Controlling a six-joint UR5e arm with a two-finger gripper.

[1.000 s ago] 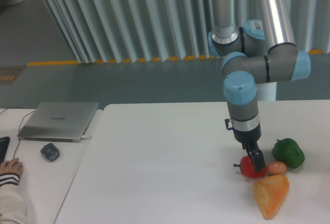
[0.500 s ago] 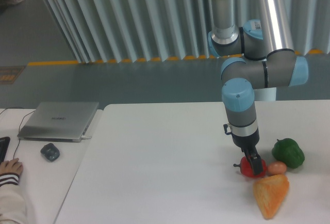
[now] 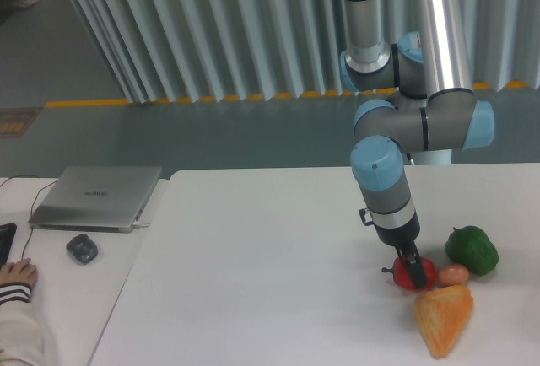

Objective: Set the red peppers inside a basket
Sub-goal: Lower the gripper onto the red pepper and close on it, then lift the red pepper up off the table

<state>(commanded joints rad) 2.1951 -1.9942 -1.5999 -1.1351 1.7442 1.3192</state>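
Observation:
The small glossy red pepper [image 3: 407,275] lies on the white table [image 3: 253,282] at the right, its dark stem pointing left. My gripper [image 3: 414,266] comes down on it from above, tilted, with its dark fingers at the pepper's top. The fingers hide their own gap, so open or shut does not show. No basket is in view.
A green bell pepper [image 3: 472,250] lies right of the red one, a small orange-brown ball [image 3: 453,274] sits between them, and an orange wedge-shaped piece [image 3: 444,319] lies just in front. A laptop [image 3: 97,197], a dark mouse [image 3: 82,249] and a person's hand [image 3: 15,275] are at the left.
The arm's wrist and forearm have swung to the left, so the gripper now leans more. Its tip stays on the red pepper, which has not moved.

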